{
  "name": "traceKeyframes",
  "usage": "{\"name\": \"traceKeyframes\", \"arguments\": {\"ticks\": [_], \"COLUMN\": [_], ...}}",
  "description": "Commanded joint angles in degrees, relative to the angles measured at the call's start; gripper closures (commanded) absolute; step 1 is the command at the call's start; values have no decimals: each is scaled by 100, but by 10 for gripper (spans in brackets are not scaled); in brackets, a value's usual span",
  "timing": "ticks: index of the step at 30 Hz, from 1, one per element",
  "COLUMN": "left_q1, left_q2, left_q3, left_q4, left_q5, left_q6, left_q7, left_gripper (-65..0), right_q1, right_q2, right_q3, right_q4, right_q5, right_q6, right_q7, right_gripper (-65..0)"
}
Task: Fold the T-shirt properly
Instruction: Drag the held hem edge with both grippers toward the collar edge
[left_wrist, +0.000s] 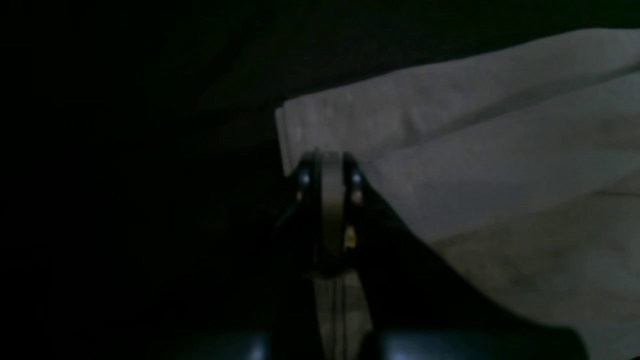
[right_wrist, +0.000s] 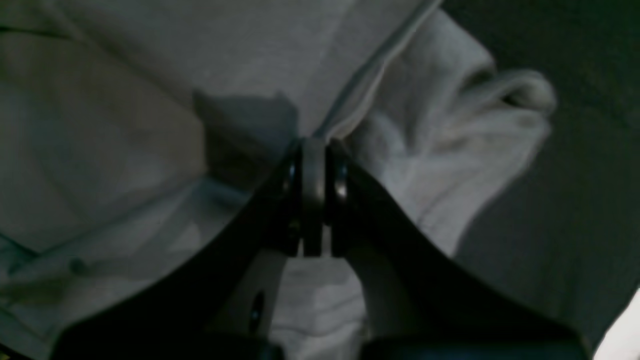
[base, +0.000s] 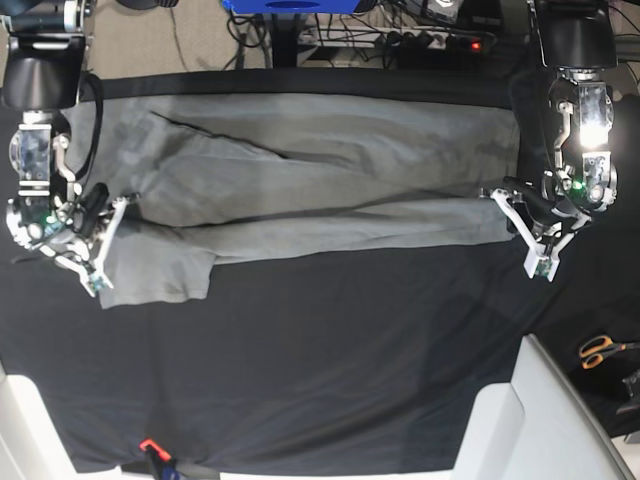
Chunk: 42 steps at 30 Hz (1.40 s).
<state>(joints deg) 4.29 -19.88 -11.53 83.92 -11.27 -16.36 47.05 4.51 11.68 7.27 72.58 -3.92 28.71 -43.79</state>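
Both tools are clamped shut on T-shirt edges: the right tool at frame left, the left tool at frame right. Carry both ends level, keeping the fold straight. The T-shirt spans the tabletop between them, upper frame.

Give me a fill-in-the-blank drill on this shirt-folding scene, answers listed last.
1. The T-shirt lies on a ____ cloth covering the table.
2. Both the left hand and the right hand have their jaws ____.
3. In the base view, a pair of scissors with ____ handles lies near the right edge.
4. The T-shirt's colour is ____.

Missing words: black; shut; orange; grey
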Motion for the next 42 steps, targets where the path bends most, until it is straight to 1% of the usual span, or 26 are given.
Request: {"name": "traceKeyframes", "arguments": {"ticks": [1,4,6,10,14,17,19,25,28,31,33,40,42], "left_q1": [-21,129,217,305,454,577,674,858,929,1008,1034,964,964], "left_q2": [-100,-109,-197,-223,-232,-293,-293,-302,-311,-425,-425,-408,-390], "left_q3": [-38,-47,-3,-38,-65,-65,-65,-65,-73,-73,-73,-73,-73], "left_q4": [254,553,676,764,1151,1432,1520,1529,1529,1529,1503,1081,1045], "left_q5": [-12,-3,-12,-12,-12,-12,-12,-12,-12,-12,41,41,41], "left_q6": [32,32,32,32,32,32,32,32,32,32,32,40,40], "left_q7": [-67,-50,-50,73,91,91,91,91,91,91,91,38,-146], "left_gripper": [0,0,0,0,0,0,0,0,0,0,0,0,0], "right_q1": [45,-25,-25,-174,-218,-218,-227,-333,-359,-368,-368,-482,-500], "right_q2": [76,76,84,93,76,76,93,93,102,111,111,93,76], "right_q3": [25,25,25,25,16,7,7,-1,7,7,16,-1,16], "right_q4": [184,316,342,633,861,905,905,879,870,887,852,852,852], "right_q5": [1,1,1,1,1,1,1,-8,-8,-8,-8,-8,-8], "right_q6": [-27,-36,-36,-36,-36,-36,-36,-36,-36,-36,-36,-36,-36], "right_q7": [14,-118,-258,-302,-329,-548,-592,-601,-724,-759,-759,-751,-751], "right_gripper": [0,0,0,0,0,0,0,0,0,0,0,0,0]}}
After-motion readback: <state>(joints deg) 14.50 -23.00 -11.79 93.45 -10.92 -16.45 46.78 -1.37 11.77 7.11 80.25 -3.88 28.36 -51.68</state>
